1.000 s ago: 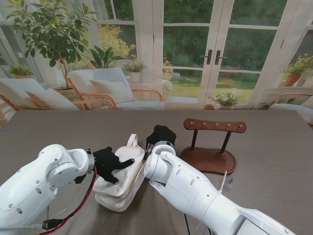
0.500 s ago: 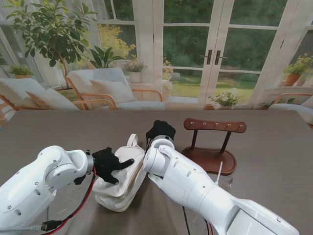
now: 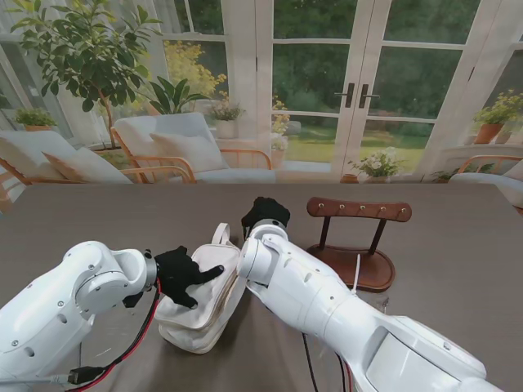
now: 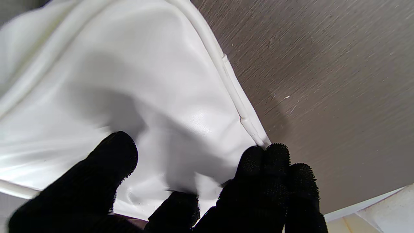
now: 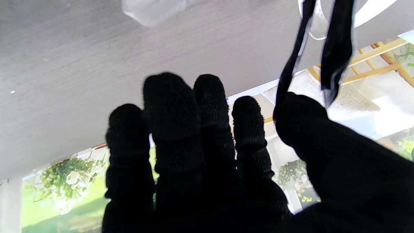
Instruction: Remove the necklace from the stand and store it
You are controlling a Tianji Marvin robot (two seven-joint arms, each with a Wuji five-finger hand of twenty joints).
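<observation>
Stand view: left hand (image 3: 185, 274) lies lower centre-left of the frame on the white bag (image 3: 198, 304), fingers bearing on its top panel, most likely to pin it or keep its mouth accessible for storing. Right hand (image 3: 265, 213) sits centre frame past the bag's strap, beside the wooden stand (image 3: 357, 245). The stand's pegs look bare. No necklace can be made out here.

Left wrist view: left hand (image 4: 181, 191) presses fingertips into the bag's (image 4: 113, 81) white panel near its piped edge; whether it pinches the edge or only presses I cannot tell. Table (image 4: 323, 64) fills the upper right of the frame.

Right wrist view: right hand (image 5: 207, 155) has fingers together and extended. A black strip (image 5: 292, 64) hangs in the upper right by the thumb; whether it is held, or is the necklace, I cannot tell.
</observation>
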